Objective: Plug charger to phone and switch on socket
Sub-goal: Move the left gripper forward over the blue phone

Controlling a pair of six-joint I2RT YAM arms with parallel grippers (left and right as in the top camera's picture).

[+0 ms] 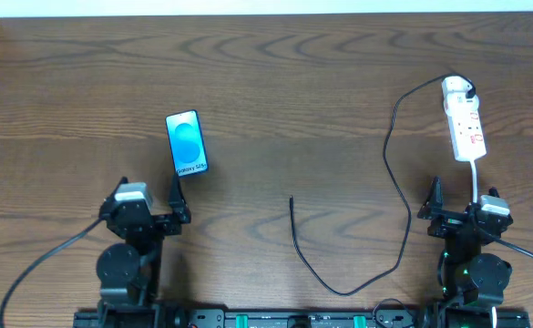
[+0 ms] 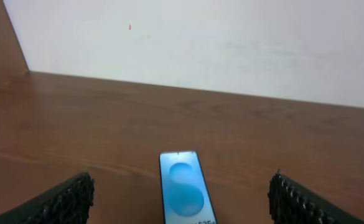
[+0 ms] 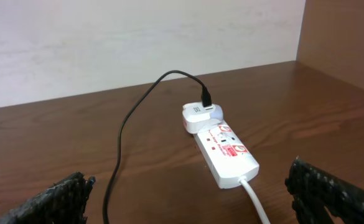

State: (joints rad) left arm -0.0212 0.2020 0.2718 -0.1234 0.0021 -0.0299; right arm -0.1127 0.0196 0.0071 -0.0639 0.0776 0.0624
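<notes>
The phone [image 1: 186, 143] lies flat on the wooden table, its blue screen up. It sits just ahead of my left gripper [image 1: 150, 189], which is open and empty. In the left wrist view the phone [image 2: 185, 190] lies between the fingers [image 2: 63, 202], apart from both. The white socket [image 1: 464, 118] lies at the right, ahead of my open right gripper [image 1: 464, 196]. The charger [image 1: 395, 173] is plugged into the socket's far end. Its black cable loops down the table, and its free tip [image 1: 292, 199] rests at the middle. In the right wrist view the socket [image 3: 228, 152] and the charger cable [image 3: 122, 134] lie ahead of the fingers [image 3: 331, 193].
The socket's white cord [image 3: 256, 199] runs back between my right fingers toward the arm base. A white adaptor [image 3: 200, 115] sits at the socket's far end. A pale wall borders the far table edge [image 1: 266, 15].
</notes>
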